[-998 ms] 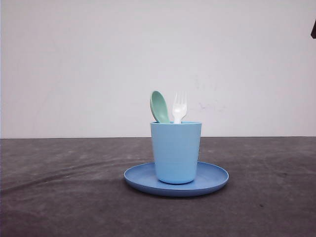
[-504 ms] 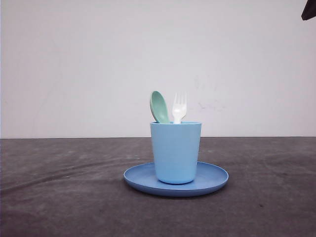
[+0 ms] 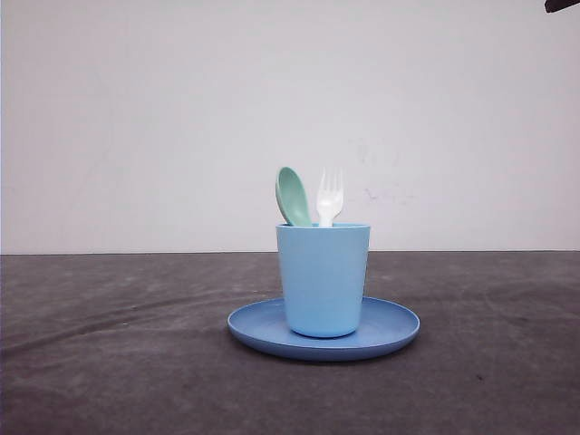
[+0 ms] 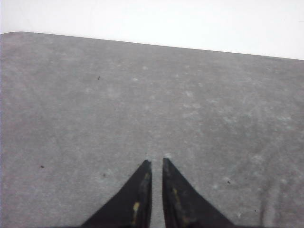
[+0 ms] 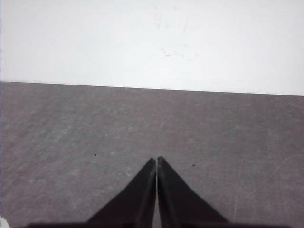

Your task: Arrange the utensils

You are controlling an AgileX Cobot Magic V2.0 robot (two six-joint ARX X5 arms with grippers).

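Note:
A pale mint-green spoon (image 3: 292,197) and a white fork (image 3: 329,198) stand upright side by side in a light blue cup (image 3: 323,281), heads up above the rim and handles hidden inside. The cup stands on a round blue plate (image 3: 391,328) at the middle of the table. My left gripper (image 4: 155,161) hangs over bare grey table, its fingers nearly together with only a thin slit and nothing between them. My right gripper (image 5: 156,159) is shut and empty, also over bare table facing the white wall.
The dark grey table top (image 3: 109,344) runs wide on both sides of the plate, up to a white wall (image 3: 136,118) at the back. A dark piece of an arm (image 3: 562,4) pokes into the top right corner of the front view.
The dark arm piece at the top right corner of the front view has moved upward, almost out of frame. Cup, plate, spoon and fork have not moved.

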